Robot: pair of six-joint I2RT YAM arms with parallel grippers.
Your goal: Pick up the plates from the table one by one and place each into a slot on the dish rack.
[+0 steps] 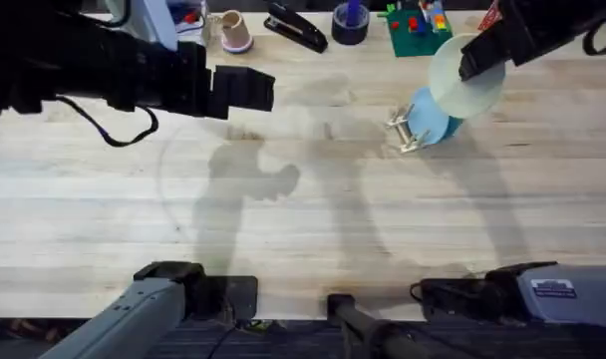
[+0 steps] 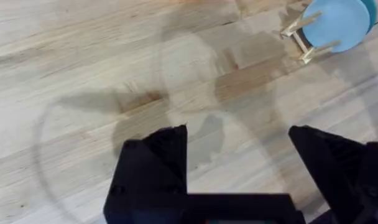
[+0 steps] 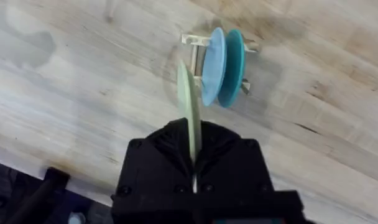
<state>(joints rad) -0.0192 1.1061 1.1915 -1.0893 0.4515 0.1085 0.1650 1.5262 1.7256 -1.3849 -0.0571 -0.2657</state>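
Two blue plates (image 3: pixel 221 65) stand in the rack (image 1: pixel 405 132); the right hand (image 3: pixel 193 163) clamps one pale plate (image 1: pixel 466 74) above it; the left hand (image 2: pixel 239 180) gapes over the bench (image 1: pixel 303 229).

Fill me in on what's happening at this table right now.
The right hand is shut on a pale cream-yellow plate, holding it edge-on in the air just above the dish rack. Two blue plates, one light blue and one teal, already stand upright in the rack's slots. The left hand hangs open over bare table, holding nothing.
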